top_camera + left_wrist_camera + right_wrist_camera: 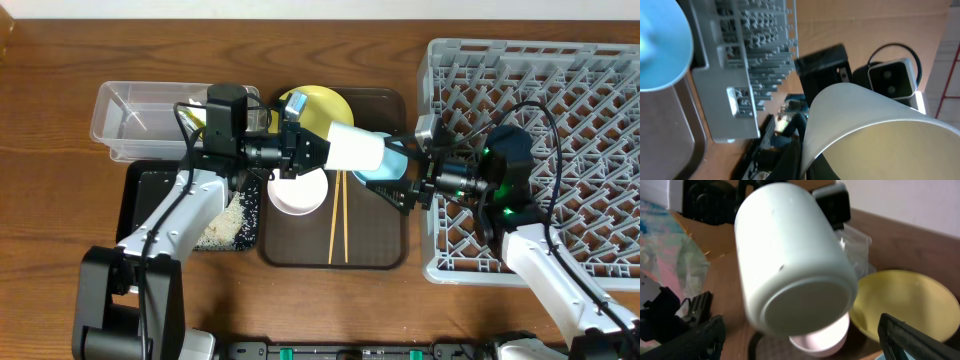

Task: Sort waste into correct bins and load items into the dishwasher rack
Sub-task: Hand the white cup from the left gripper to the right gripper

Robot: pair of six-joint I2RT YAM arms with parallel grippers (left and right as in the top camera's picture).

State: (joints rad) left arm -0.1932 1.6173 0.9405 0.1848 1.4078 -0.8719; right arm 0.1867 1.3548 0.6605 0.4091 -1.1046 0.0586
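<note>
My left gripper [312, 150] is shut on the rim of the small pale cup [356, 148] and holds it sideways above the brown tray, base to the right. In the left wrist view the cup [880, 135] fills the lower right, with a finger [805, 160] on its wall. My right gripper [405, 190] is open, and the cup's base [790, 265] hangs between its fingers [800, 325] without touching. The light blue bowl [385, 168], white bowl [297, 192], yellow plate [322, 108] and chopsticks [337, 215] lie on the tray. Rice [225, 225] lies in the black tray [150, 195]. I cannot make out the wrapper.
The brown serving tray [370, 250] sits at the centre. The grey dishwasher rack [560, 110] fills the right side, with the right arm over its left part. The clear tub [135, 115] stands at the back left, above the black tray.
</note>
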